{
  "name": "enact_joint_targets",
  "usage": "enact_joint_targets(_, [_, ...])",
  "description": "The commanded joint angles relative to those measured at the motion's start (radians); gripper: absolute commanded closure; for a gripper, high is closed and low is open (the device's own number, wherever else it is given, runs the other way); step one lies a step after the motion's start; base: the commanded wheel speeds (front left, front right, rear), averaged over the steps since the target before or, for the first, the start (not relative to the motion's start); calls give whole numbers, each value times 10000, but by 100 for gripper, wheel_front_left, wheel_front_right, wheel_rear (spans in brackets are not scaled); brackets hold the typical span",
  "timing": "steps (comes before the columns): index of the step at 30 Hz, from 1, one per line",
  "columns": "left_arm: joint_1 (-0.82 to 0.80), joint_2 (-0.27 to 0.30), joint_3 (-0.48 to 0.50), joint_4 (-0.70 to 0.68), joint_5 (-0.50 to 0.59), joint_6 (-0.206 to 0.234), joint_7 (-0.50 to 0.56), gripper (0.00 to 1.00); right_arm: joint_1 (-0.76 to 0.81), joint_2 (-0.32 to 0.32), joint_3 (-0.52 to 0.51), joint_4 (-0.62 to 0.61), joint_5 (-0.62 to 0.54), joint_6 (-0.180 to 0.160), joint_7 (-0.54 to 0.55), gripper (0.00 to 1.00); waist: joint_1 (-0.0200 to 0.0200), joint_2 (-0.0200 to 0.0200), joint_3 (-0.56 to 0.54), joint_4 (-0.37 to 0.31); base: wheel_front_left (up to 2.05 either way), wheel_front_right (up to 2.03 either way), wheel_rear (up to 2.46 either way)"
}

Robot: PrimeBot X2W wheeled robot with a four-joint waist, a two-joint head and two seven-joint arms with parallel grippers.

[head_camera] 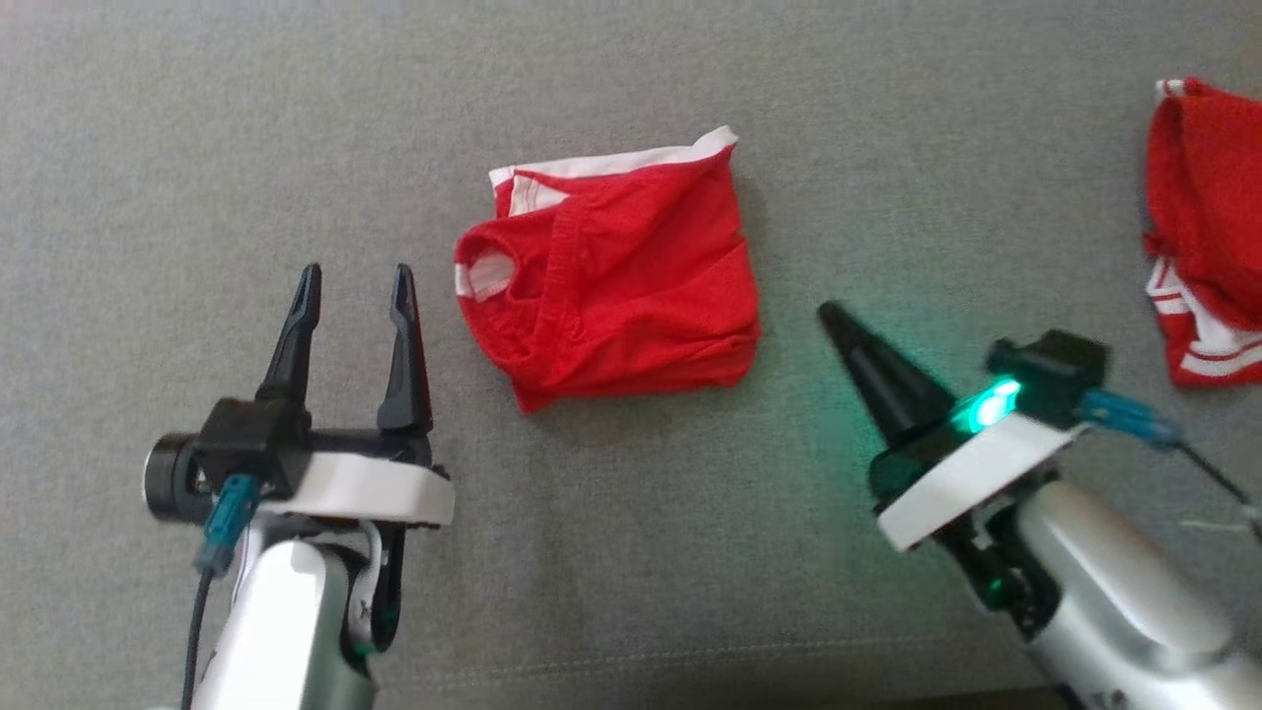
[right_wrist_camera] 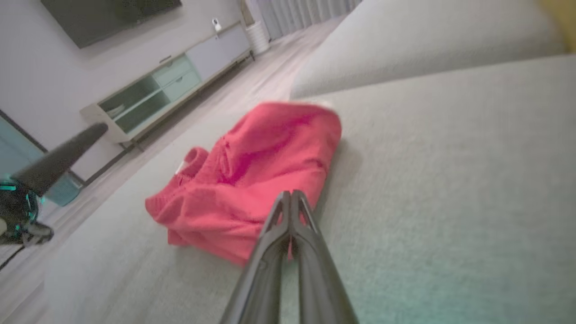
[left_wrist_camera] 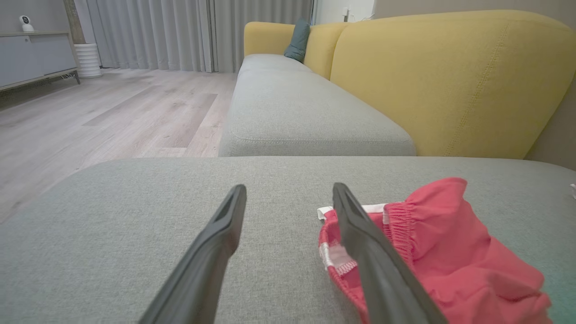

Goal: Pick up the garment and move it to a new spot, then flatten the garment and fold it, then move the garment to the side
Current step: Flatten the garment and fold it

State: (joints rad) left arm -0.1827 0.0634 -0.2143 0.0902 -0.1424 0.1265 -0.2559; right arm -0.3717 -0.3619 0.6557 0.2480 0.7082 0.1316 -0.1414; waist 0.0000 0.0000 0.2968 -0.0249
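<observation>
A red garment with white trim lies folded into a rough square on the grey cushion, with an elastic waistband showing on its left side. My left gripper stands open just left of it, fingers apart and empty; in the left wrist view the garment lies beside and behind the right finger. My right gripper is shut with nothing in it, its tip just off the garment's lower right corner. In the right wrist view the closed fingertips point at the garment.
A second red and white garment lies at the cushion's far right edge. The cushion's front seam runs along the bottom of the head view. A yellow sofa back, more grey seats and a wooden floor lie beyond.
</observation>
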Motion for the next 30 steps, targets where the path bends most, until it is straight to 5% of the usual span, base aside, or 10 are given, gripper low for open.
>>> enact_joint_targets(1, [-28, 179, 367, -326, 63, 45, -59, 0, 394, -160, -465, -614, -206, -9, -209, 100, 0, 0, -190, -153, 0, 0, 0])
enact_joint_targets(3, [31, 197, 391, -328, 55, 57, -59, 0, 551, -160, -829, -815, -359, -9, -247, 100, 0, 0, -243, -194, 0, 0, 0])
enact_joint_targets(4, [86, 215, 415, -331, 45, 67, -59, 0, 713, -129, -1213, -999, -517, -9, -273, 44, 0, 0, -302, -240, 0, 0, 0])
enact_joint_targets(5, [138, 235, 435, -332, 33, 73, -59, 0, 867, -78, -1624, -1178, -711, -9, -305, 0, 0, 0, -353, -280, 0, 0, 0])
enact_joint_targets(15, [397, 476, 606, -248, -113, 118, -41, 0, 2127, 1056, -5177, -2588, -2968, -9, -73, 0, 0, 0, -743, -475, 0, 0, 0])
enact_joint_targets(30, [676, 612, 606, -442, -179, 320, 101, 0, 2768, 1631, -5727, -3497, -3598, -9, 688, 0, 0, 0, -940, -511, 0, 0, 0])
